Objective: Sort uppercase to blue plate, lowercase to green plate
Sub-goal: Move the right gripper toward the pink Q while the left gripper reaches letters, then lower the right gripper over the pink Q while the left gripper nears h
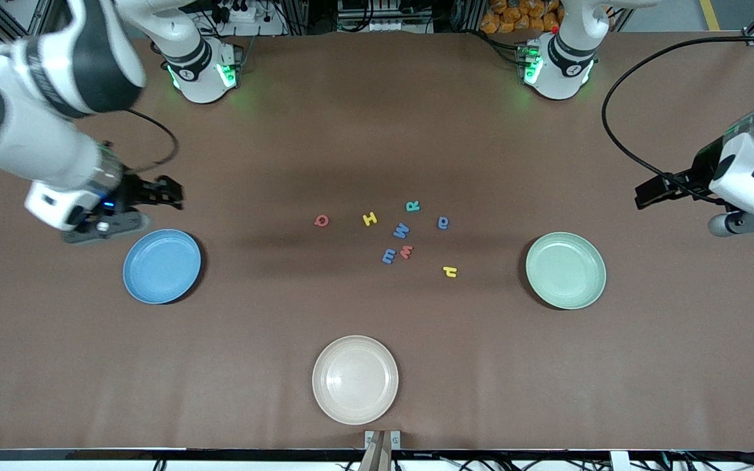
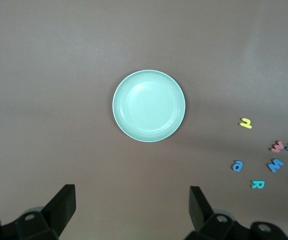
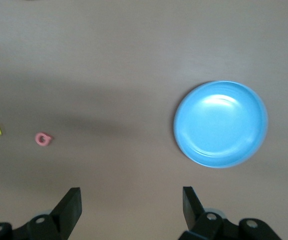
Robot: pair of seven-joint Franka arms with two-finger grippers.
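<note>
Evidently nothing was sorted yet: the eight letters lay scattered at the centre of the front view, the red G (image 1: 321,221) closest to the blue plate (image 1: 161,266) at middle-left, the yellow h (image 1: 450,271) closest to the green plate (image 1: 565,270) at middle-right. A clean first pick would descend squarely over one outlying letter (the W, m's crowd together). The right gripper (image 3: 131,204), jaws spread and empty, hung above the blue plate's upper edge; the left gripper (image 2: 132,207) waited wide open, empty, at the frame's right edge.
</note>
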